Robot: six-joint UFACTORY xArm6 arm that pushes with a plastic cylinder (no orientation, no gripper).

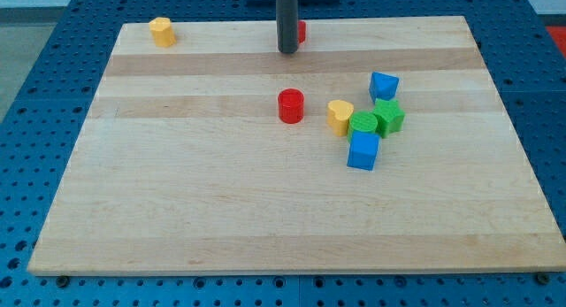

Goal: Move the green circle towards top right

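The green circle [362, 124] lies right of the board's middle, touching a yellow heart block [340, 116] on its left, a green star-like block [389, 117] on its right and a blue cube [363, 151] below it. My tip [287, 50] is near the view's top centre, far up and left of the green circle, touching none of that cluster.
A blue block [384, 85] sits just above the green star-like block. A red cylinder [291, 106] stands left of the cluster. A red block [301, 30] is partly hidden behind the rod. A yellow block [161, 31] is at the top left. The wooden board [221, 210] lies on a blue pegboard.
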